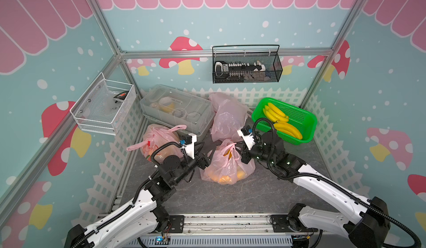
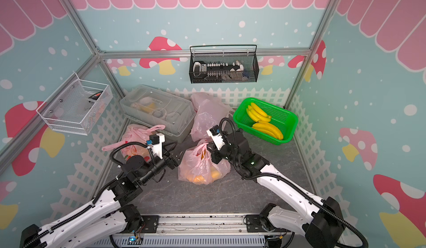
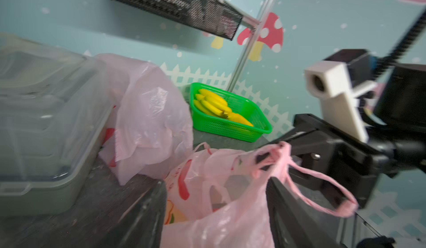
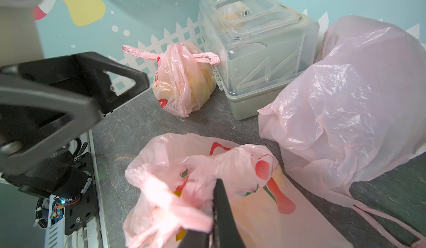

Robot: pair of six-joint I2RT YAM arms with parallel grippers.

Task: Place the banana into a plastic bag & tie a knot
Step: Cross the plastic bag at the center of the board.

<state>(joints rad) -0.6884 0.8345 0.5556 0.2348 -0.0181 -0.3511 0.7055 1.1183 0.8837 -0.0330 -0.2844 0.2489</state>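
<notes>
A pink plastic bag (image 1: 227,166) stands mid-table, and yellow banana (image 1: 224,178) shows through its lower part in both top views. My right gripper (image 4: 212,212) is shut on the bag's bunched handle (image 4: 175,210) at the top, on the bag's right side (image 1: 241,153). My left gripper (image 3: 214,214) is open on the bag's left side (image 1: 207,158). Its fingers (image 3: 143,212) stand wide apart, with nothing between them. One handle loop (image 3: 322,189) hangs free by the right gripper. No knot is visible at the bag's mouth.
A green basket (image 1: 306,120) with more bananas (image 1: 276,113) sits at the back right. A knotted pink bag (image 1: 159,143) lies left, a pile of pink bags (image 1: 227,117) behind, and a clear lidded box (image 1: 177,108) at the back left. Wire baskets (image 1: 246,67) hang on the walls.
</notes>
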